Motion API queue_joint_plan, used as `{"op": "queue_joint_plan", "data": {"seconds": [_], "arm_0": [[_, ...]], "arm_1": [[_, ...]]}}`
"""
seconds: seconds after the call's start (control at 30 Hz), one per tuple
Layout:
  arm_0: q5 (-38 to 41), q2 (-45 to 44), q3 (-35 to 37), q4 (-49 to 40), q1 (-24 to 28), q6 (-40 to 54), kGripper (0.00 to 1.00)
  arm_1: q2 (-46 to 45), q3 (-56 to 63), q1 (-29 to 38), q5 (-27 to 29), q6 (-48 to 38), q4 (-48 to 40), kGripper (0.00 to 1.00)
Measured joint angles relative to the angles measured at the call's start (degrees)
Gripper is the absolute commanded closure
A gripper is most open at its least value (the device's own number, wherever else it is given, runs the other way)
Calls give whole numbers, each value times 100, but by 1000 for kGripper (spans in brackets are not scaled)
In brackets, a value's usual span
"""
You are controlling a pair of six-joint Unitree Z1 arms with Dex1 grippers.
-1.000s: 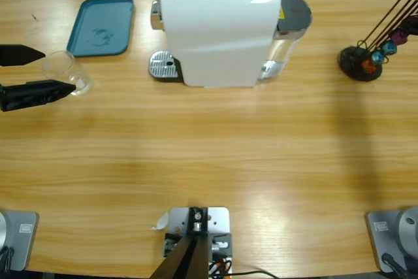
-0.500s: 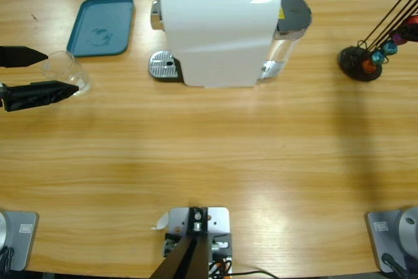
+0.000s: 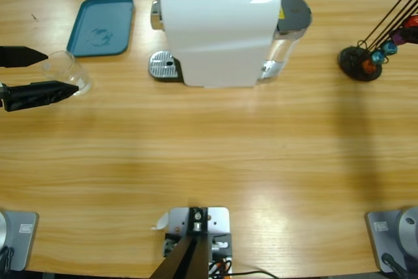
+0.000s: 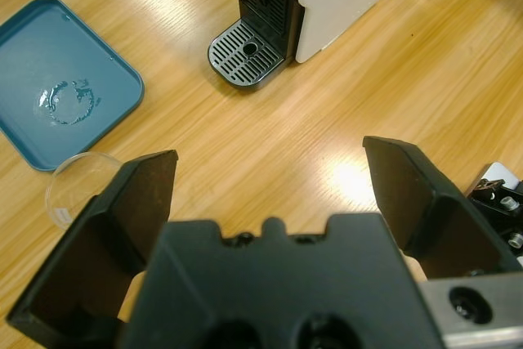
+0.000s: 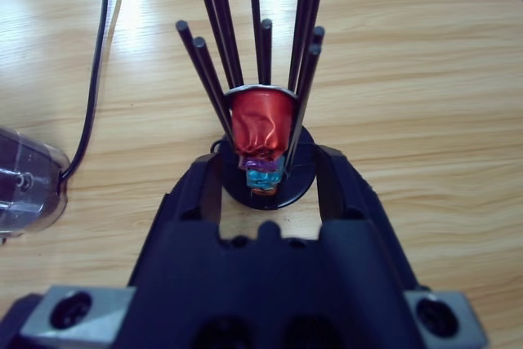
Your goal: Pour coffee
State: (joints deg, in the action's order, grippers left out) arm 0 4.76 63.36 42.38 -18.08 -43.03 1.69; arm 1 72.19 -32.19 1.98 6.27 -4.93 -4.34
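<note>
A clear glass (image 3: 66,70) stands at the table's left end, and I see no coffee in it or anywhere else. My left gripper (image 3: 46,72) is open, with its jaws higher than the glass and neither touching it. In the left wrist view the glass (image 4: 78,190) sits by the left jaw. My right gripper (image 5: 268,165) is partly open at a crumpled red capsule (image 5: 262,127) among the black rods of the capsule holder (image 5: 265,185). In the high view that red capsule (image 3: 411,21) shows at the right edge; the right gripper is out of sight there.
The white coffee machine (image 3: 219,31) stands at the back middle with its metal drip tray (image 3: 163,66) facing left. A teal tray (image 3: 101,25) lies behind the glass. The capsule holder (image 3: 360,62) with blue and orange capsules stands at the right. A black cable (image 5: 98,79) runs beside the water tank (image 5: 24,190).
The left gripper has stayed where it was. At the right edge the red capsule is now less covered on the holder's rods.
</note>
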Motion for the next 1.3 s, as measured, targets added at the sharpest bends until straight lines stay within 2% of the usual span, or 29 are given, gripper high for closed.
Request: {"op": "queue_joint_plan", "data": {"seconds": [0.63, 0.73, 0.83, 0.93, 1.0, 1.13, 1.17, 1.2, 1.3], "arm_0": [[0, 49, 0, 0, 0, -29, 18], [0, 49, 0, 0, 0, -29, 18], [0, 65, 0, 1, 0, -30, 18], [0, 88, 0, 2, 0, -30, 18], [0, 89, 0, 2, 0, -30, 18], [0, 89, 0, 2, 0, -30, 18], [0, 89, 0, 2, 0, -30, 18], [0, 89, 0, 2, 0, -30, 18], [0, 89, 0, 2, 0, -30, 18]], "arm_1": [[3, -281, -7, 51, 0, -23, 548], [3, -278, -7, 51, 0, 2, 458], [1, -197, -7, 51, 0, 51, 428], [-16, -106, -7, 51, 0, 117, 440], [-41, -104, -7, 51, 0, 142, 522], [-75, -105, -7, 51, 0, 149, 543], [-75, -106, -7, 51, 0, 148, 641], [-75, -108, -7, 51, 0, 148, 662], [-75, -113, -7, 50, 0, 148, 662]]}}
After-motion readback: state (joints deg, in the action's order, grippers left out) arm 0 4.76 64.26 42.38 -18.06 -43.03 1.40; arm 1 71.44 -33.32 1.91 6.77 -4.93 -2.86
